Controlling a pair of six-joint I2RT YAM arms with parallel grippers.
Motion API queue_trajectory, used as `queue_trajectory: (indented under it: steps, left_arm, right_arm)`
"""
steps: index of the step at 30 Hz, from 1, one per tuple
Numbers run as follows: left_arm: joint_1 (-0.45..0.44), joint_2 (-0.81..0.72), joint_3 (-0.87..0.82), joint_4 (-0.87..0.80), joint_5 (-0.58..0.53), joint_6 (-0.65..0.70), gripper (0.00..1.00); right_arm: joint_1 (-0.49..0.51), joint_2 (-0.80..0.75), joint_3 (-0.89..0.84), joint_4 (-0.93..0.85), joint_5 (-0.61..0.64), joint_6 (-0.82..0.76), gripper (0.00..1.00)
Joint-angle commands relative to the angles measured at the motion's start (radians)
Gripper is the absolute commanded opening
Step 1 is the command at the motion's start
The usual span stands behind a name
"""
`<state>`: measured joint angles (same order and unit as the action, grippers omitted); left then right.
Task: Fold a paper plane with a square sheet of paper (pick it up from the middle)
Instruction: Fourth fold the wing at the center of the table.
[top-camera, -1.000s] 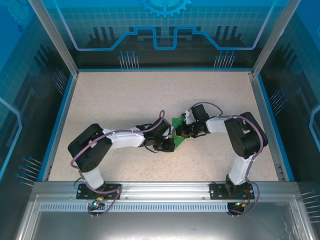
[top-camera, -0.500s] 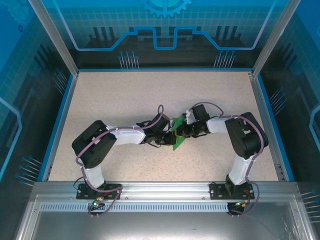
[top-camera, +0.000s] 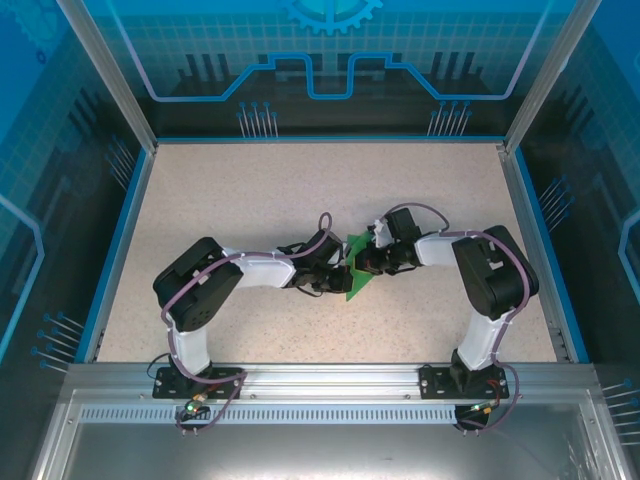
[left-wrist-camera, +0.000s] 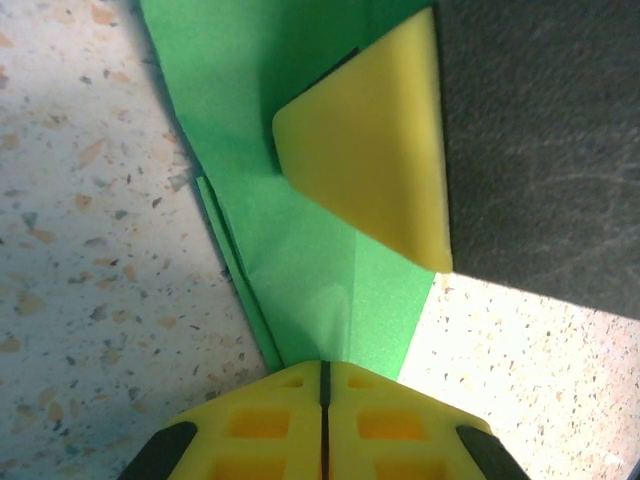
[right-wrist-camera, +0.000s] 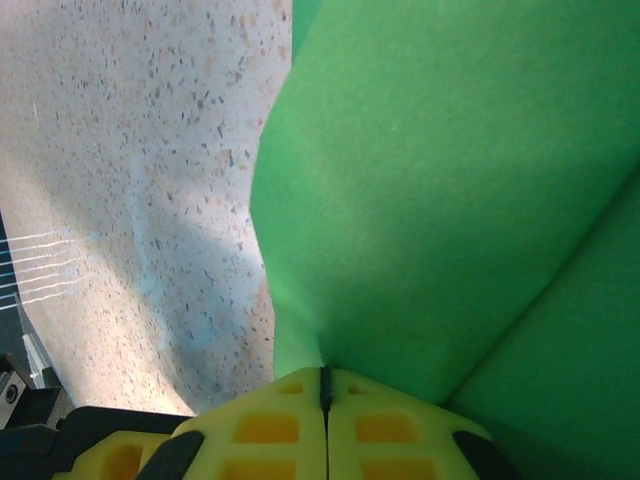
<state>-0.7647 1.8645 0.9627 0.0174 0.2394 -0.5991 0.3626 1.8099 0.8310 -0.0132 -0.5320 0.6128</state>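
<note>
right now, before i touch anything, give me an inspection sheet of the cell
surface: speckled beige tabletop, no marks seen
job's things: green paper, creased and partly folded, not yet a pointed dart, held between both grippers
clutter: nothing seen
grippers: left gripper shut on the green paper; right gripper shut on the green paper; the two meet at mid table
cables: purple cables looped along both arms, none seen lying on the paper
surroundings: blue-lit panels behind aluminium frame posts

table (top-camera: 250, 190): speckled beige | walls (top-camera: 450, 60): blue, circuit-patterned | rail (top-camera: 320, 385): aluminium
</note>
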Motion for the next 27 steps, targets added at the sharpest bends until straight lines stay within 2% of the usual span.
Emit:
queue_trajectory:
  steps: [1,5,11,17,21,27]
  left_arm:
    - [0.000,0.031,0.006,-0.092,-0.060,0.042,0.07]
    - [0.001,0.037,-0.004,-0.099,-0.073,0.050,0.06]
    - [0.000,0.048,-0.009,-0.090,-0.082,0.065,0.04]
    - [-0.001,0.048,-0.007,-0.084,-0.084,0.076,0.04]
    - [-0.001,0.038,-0.014,-0.095,-0.097,0.089,0.03]
    - [-0.003,0.033,-0.009,-0.142,-0.133,0.117,0.02]
  right_arm:
    - [-0.019,-0.032,-0.012,-0.033,0.039,0.002,0.09]
    - [-0.023,-0.071,-0.007,-0.033,0.037,0.009,0.12]
    - [0.010,-0.126,-0.053,0.006,-0.012,0.086,0.10]
    - [0.064,-0.100,-0.117,0.105,-0.025,0.204,0.08]
    - [0.093,-0.068,-0.121,0.137,-0.008,0.238,0.07]
    - [0.082,-0.038,-0.062,0.032,0.085,0.172,0.07]
